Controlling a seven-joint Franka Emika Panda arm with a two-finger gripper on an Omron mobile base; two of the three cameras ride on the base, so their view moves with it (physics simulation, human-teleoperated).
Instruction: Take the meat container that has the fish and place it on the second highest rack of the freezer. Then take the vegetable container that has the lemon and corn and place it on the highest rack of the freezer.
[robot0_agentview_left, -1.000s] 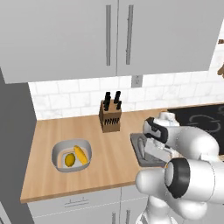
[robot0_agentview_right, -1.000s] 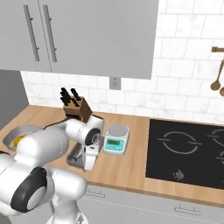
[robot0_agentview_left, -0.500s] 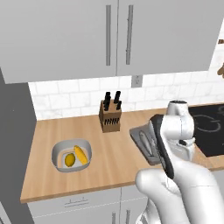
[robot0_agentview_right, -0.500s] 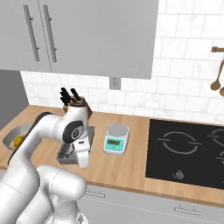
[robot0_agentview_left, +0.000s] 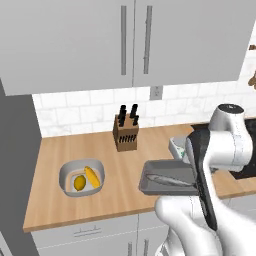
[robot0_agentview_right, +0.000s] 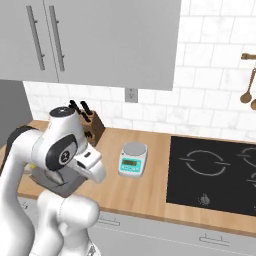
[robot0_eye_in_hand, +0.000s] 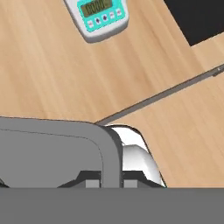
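- The gripper (robot0_eye_in_hand: 105, 181) is closed; its fingers now sit together, clamped on the rim of the grey tray (robot0_agentview_left: 162, 176).
- The tray is held above the desk (robot0_agentview_left: 55, 150) near its front edge, with the fish (robot0_agentview_left: 167, 179) lying lengthwise inside.
- The arm has lifted and turned the tray since a second ago, so carrying it on looks next.
- The bowl (robot0_agentview_left: 82, 178) with the lemon (robot0_agentview_left: 79, 183) and corn (robot0_agentview_left: 92, 176) waits toward the left end.
- The freezer racks remain unfilled.
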